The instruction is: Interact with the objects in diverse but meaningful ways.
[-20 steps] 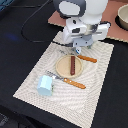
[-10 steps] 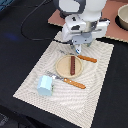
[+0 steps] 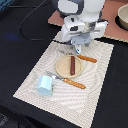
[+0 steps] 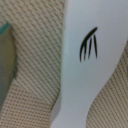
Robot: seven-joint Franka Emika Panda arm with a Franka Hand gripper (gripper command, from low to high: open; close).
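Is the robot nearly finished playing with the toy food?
Looks done: a sausage lies on the round wooden plate, with orange-handled cutlery beside it on the placemat. In hand: the arm hangs low over the mat's far edge, its claw partly open and holding nothing. Left: the light-blue cup stands untouched.

Arm (image 3: 80,15) reaches down from the far side, wrist low over the surface. Gripper (image 3: 78,48) points downward; fingers partly open, holding nothing.
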